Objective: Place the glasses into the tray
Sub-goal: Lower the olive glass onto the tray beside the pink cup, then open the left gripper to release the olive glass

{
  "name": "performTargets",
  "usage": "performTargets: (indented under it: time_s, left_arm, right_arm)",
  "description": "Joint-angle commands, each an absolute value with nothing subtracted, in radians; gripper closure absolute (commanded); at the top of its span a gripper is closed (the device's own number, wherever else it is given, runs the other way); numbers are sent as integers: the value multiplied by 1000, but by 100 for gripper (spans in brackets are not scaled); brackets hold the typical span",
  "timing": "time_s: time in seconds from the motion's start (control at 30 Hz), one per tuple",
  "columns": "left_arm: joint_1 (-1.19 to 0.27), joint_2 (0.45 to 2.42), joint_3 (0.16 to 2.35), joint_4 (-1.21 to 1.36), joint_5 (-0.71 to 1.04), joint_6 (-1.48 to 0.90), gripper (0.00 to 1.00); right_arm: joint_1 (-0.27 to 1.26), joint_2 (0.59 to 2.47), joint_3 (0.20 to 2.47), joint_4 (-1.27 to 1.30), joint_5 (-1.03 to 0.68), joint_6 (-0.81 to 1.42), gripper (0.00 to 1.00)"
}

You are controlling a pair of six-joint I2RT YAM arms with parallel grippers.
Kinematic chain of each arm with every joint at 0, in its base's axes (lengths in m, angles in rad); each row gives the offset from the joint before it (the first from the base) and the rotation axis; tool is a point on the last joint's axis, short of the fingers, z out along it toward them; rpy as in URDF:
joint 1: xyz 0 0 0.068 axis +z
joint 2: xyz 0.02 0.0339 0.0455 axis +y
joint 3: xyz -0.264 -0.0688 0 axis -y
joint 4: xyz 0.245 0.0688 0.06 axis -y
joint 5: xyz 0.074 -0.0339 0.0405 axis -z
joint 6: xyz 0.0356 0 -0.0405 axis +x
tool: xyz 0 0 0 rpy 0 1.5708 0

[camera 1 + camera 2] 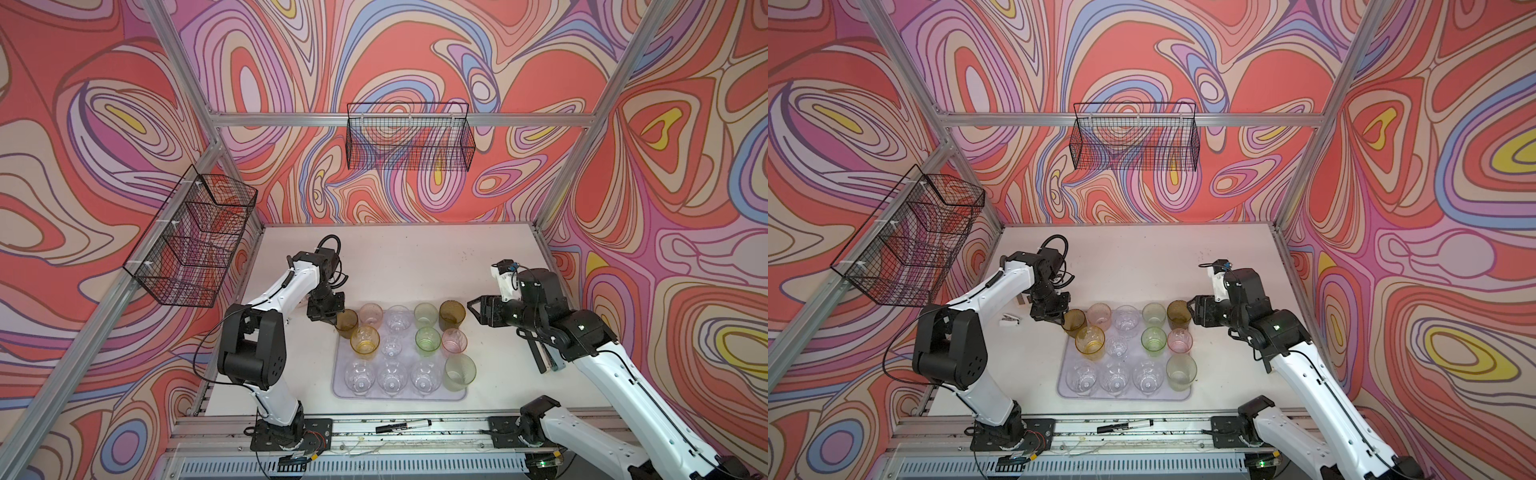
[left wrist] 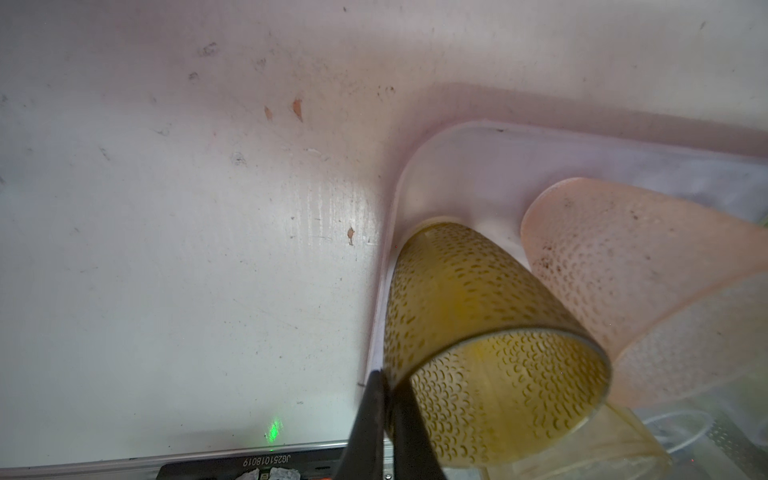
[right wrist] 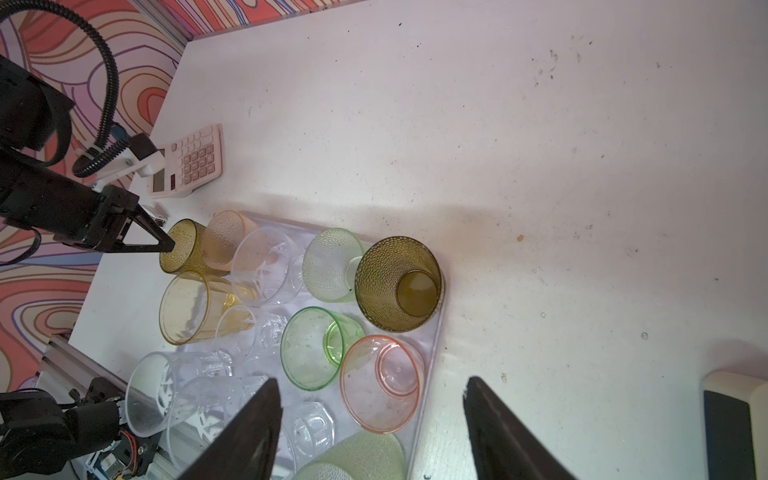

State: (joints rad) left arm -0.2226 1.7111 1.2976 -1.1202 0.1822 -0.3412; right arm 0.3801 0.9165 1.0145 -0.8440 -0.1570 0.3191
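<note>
The pale lavender tray (image 1: 399, 395) (image 1: 1125, 397) lies at the table's front middle with several glasses standing in it: clear, amber (image 1: 365, 340), green (image 1: 428, 340), pink (image 1: 454, 340) and peach (image 2: 623, 257). My left gripper (image 1: 334, 322) (image 2: 384, 380) is shut on the rim of an olive-brown glass (image 1: 347, 324) (image 2: 478, 311), one finger inside and one outside. That glass stands in the tray's far left corner. My right gripper (image 1: 473, 309) (image 3: 370, 384) hangs open and holds nothing, just right of a second olive-brown glass (image 1: 452, 316) (image 3: 399, 286) at the far right corner.
A pink calculator (image 3: 189, 166) lies on the table to the left of the left gripper and a little behind it. A black marker (image 1: 403, 427) rests on the front rail. Black wire baskets hang on the back wall (image 1: 409, 137) and the left wall (image 1: 195, 237). A beige and black object (image 3: 735, 415) lies right of the tray.
</note>
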Motion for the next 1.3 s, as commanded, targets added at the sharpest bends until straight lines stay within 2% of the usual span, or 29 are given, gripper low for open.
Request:
performTargets:
  time_s: [0.0, 0.57, 0.8, 1.07, 1.17, 1.2, 1.23, 1.27]
  left_arm:
    - [-229, 1721, 1290, -1122, 166, -347, 97]
    - [-236, 1723, 1290, -1124, 175, -350, 85]
    - [-238, 1707, 1296, -1130, 170, -354, 70]
    - [-237, 1661, 1360, -1190, 137, -362, 45]
    - [-238, 1619, 1397, -1215, 119, -361, 22]
    - [-237, 1607, 1408, -1220, 110, -360, 5]
    - [-238, 1594, 1422, -1222, 99, -359, 0]
    - [-237, 1584, 1436, -1227, 85, -355, 0]
  right_arm:
    - [376, 904, 1017, -855, -150, 310, 28]
    - [376, 901, 1011, -848, -152, 314, 28]
    - [377, 905, 1014, -844, -152, 314, 27]
    - [377, 928, 1015, -823, -146, 309, 24]
    - [377, 939, 1015, -804, -148, 308, 21]
    - [377, 943, 1015, -800, -148, 306, 19]
    - [377, 948, 1018, -794, -143, 304, 18]
    - [377, 951, 1020, -787, -136, 301, 16]
